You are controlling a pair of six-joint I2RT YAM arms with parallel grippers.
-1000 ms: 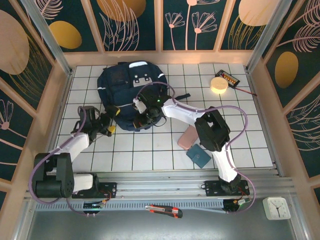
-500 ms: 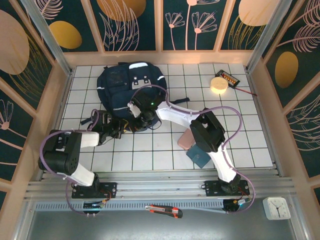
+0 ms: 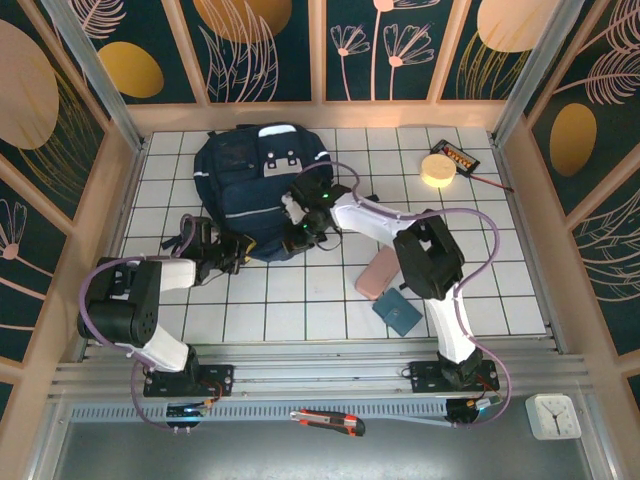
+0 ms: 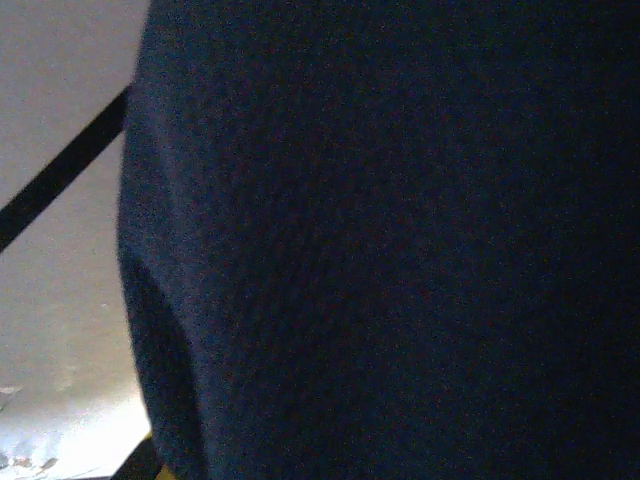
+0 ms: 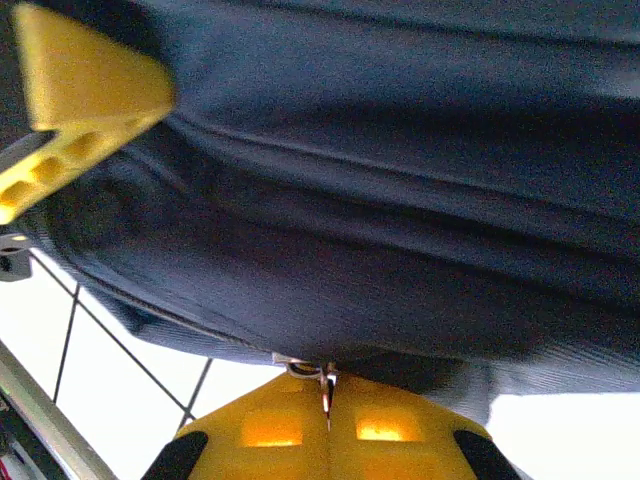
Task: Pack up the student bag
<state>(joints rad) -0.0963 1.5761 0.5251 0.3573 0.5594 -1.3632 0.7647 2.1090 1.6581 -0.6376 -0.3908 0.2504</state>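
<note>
The student bag (image 3: pixel 245 180) is a large navy backpack lying at the back left of the tiled table. My right gripper (image 3: pixel 300 236) sits at its near right edge. In the right wrist view its yellow fingers (image 5: pixel 260 430) are pressed together on a small metal zipper pull (image 5: pixel 310 371) under the bag's fabric (image 5: pixel 400 200). My left gripper (image 3: pixel 237 250) is pushed against the bag's near left edge. Dark bag fabric (image 4: pixel 400 240) covers the left wrist view and hides the fingers. One yellow left finger (image 5: pixel 85 85) rests against the fabric.
A pink case (image 3: pixel 378 272) and a teal notebook (image 3: pixel 397 311) lie right of centre, beside the right arm. A pale round disc (image 3: pixel 437 169) and a small black device (image 3: pixel 460 157) sit at the back right. A box cutter (image 3: pixel 328 421) and a white clock (image 3: pixel 553 415) lie below the rail.
The left arm folded at the elbow and its gripper moved right onto the bag's near edge. The right gripper shifted along the bag's near edge, ending slightly further right, still shut.
</note>
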